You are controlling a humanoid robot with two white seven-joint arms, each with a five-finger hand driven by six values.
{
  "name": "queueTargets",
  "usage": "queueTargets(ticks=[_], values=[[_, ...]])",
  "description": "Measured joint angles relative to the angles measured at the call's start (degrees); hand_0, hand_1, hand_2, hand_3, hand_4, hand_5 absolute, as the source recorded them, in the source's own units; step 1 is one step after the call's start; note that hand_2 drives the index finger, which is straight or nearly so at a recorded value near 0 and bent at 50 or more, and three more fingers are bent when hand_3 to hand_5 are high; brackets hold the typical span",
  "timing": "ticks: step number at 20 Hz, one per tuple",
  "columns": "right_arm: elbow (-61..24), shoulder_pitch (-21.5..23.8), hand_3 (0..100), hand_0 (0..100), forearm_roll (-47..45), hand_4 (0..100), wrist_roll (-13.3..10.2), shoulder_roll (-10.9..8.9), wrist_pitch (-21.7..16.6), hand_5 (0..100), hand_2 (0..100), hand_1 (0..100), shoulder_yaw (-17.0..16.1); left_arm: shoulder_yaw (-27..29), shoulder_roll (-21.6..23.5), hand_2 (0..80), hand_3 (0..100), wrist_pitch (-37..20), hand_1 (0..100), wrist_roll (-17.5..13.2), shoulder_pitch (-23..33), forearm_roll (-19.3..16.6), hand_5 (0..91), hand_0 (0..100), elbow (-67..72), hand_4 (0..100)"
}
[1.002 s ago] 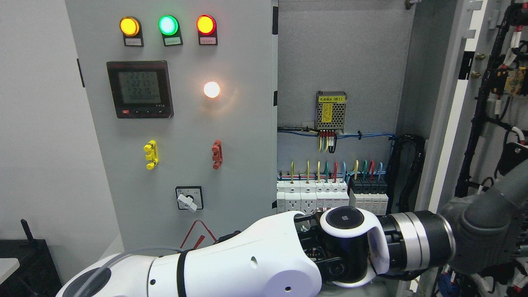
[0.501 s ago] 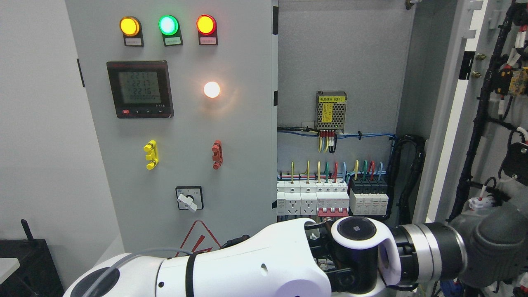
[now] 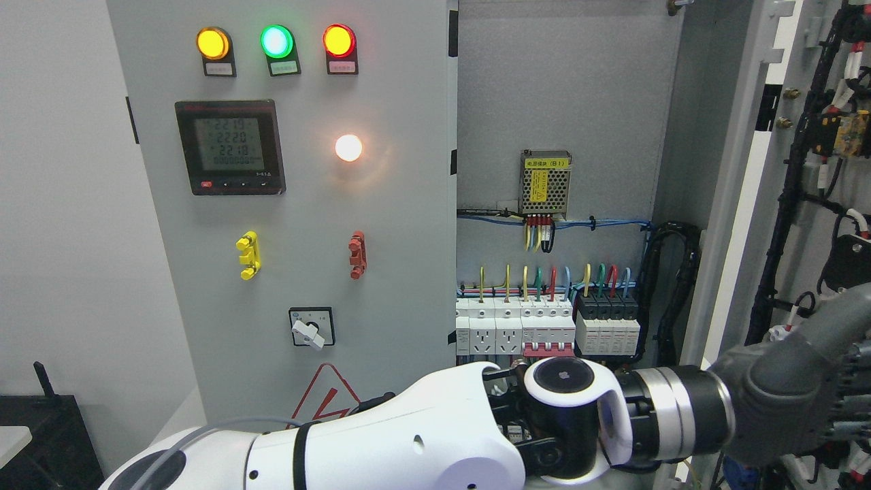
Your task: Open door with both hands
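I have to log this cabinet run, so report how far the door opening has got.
Done: the right door is swung wide, baring the breakers and power supply inside. In hand: the left arm reaches across to the right, its grey hand low by that door; whether it grips anything cannot be told. Left: the left door, with lamps and meter, looks shut.

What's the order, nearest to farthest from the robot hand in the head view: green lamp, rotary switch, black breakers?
Measured from the left robot hand at the lower right:
1. Black breakers, inside the open cabinet, just up and left of the hand.
2. Rotary switch, low on the closed left door.
3. Green lamp, at the top of that door.
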Motion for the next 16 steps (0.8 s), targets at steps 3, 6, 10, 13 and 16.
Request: queueTargets(ticks=[3, 6, 10, 13, 16], values=[[0.0, 0.0, 0, 38, 0.0, 0, 0.0, 0.0, 0.0, 0, 0, 0, 0.0, 1.3, 4.3, 0.0, 0, 0.2, 0, -2.9, 2.6, -0.2, 0.0, 0, -1.3, 0], [0.0, 0.0, 0, 38, 0.0, 0, 0.0, 0.0, 0.0, 0, 0, 0, 0.0, 3.0, 9.6, 0.0, 0, 0.2, 0, -7.5, 6.7, -1.8, 0.0, 0, -3.5, 0], [0.0, 0.0, 0, 38, 0.0, 0, 0.0, 0.0, 0.0, 0, 0, 0, 0.0, 7.4, 17.2, 0.0, 0, 1.5, 0, -14.0, 15.2, -5.5, 0.0, 0, -7.2, 0], [0.0, 0.0, 0, 38, 0.0, 0, 0.0, 0.0, 0.0, 0, 0, 0, 0.0, 11.9, 22.6, 0.0, 0, 3.8, 0, -19.1, 22.4, -7.9, 0.0, 0, -9.8, 0], [0.0, 0.0, 0, 38, 0.0, 0, 0.0, 0.0, 0.0, 0, 0, 0, 0.0, 17.1, 27.8, 0.0, 0, 4.9, 0, -24.1, 29.9, -10.4, 0.0, 0, -11.7, 0]])
